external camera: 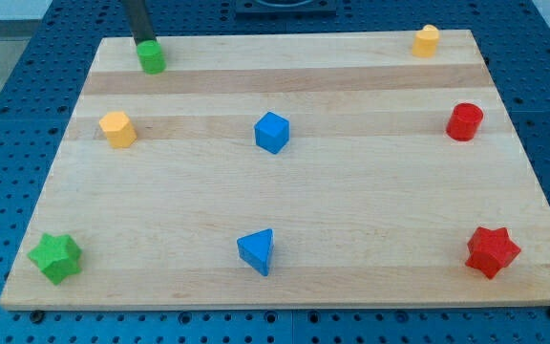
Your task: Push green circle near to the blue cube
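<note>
At the view's top left, my tip (144,41) touches green circle (152,57); no writing.

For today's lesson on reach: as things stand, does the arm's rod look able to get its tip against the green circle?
Probably yes. My tip already sits at the green circle, on its upper side at the board's top left, apparently touching. Nothing lies between them, and the blue cube stands well off to the lower right.
</note>
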